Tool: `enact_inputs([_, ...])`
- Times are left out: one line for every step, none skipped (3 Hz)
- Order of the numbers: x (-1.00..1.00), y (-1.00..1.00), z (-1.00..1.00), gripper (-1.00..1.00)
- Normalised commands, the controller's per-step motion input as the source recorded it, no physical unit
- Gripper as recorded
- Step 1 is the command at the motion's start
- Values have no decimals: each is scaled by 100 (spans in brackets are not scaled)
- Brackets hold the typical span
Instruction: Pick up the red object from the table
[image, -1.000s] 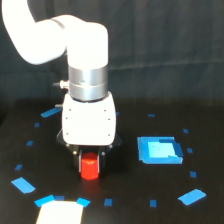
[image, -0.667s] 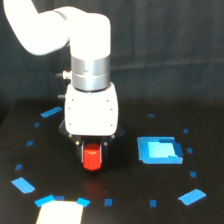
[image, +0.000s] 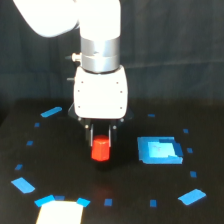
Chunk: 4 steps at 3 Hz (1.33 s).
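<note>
Gripping the red object (image: 100, 149) between narrow fingers, the gripper (image: 101, 134) appears to hold it just off the table (image: 60, 165); next comes lifting up and to the right.

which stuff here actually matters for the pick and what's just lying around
For the job:
- red object, between the fingers
- gripper
- table

Lying about:
- blue square patch
- white patch
- small blue tape marks

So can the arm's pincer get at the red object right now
Probably yes: the pincer sits directly over the red object, fingers flanking its top, with nothing between. The blue square patch lies well aside.
</note>
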Motion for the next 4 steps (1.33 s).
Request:
enact_inputs([12,-4,100,-72])
enact_inputs([29,-28,100,-90])
enact_inputs([29,4,100,-100])
enact_inputs([-8,-7,19,-84])
